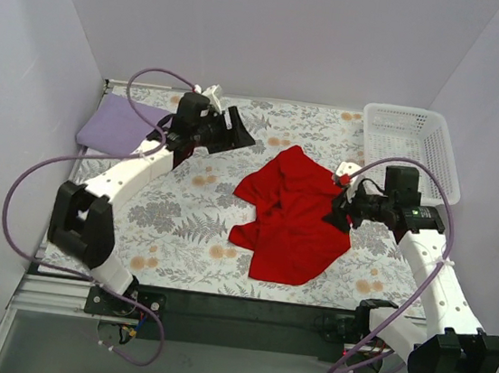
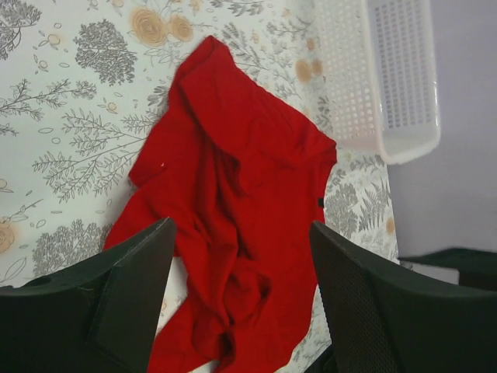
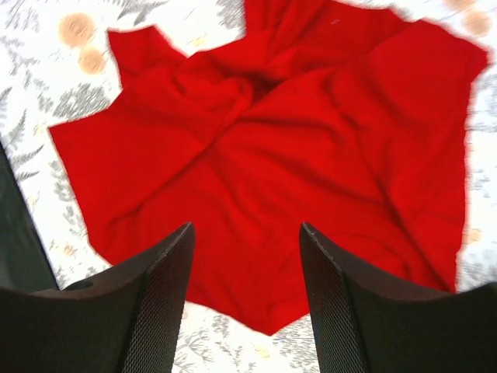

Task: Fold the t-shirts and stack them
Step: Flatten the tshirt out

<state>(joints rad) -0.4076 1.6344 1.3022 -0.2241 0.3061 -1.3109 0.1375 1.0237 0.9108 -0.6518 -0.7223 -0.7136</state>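
The red t-shirt point(image 1: 292, 214) lies crumpled and partly spread in the middle of the floral cloth; it also shows in the left wrist view point(image 2: 233, 210) and the right wrist view point(image 3: 272, 155). The lavender t-shirt point(image 1: 116, 125) lies folded at the far left. My left gripper point(image 1: 238, 131) is open and empty, above the cloth left of the red shirt's far end; in its wrist view point(image 2: 241, 233) the shirt lies below the jaws. My right gripper point(image 1: 337, 211) is open and empty at the red shirt's right edge, as its wrist view point(image 3: 246, 233) shows.
The grey floral-print cloth point(image 1: 199, 226) covers the table. A white lattice basket point(image 1: 410, 138) stands at the far right corner, also in the left wrist view point(image 2: 380, 78). Walls close the left, back and right sides.
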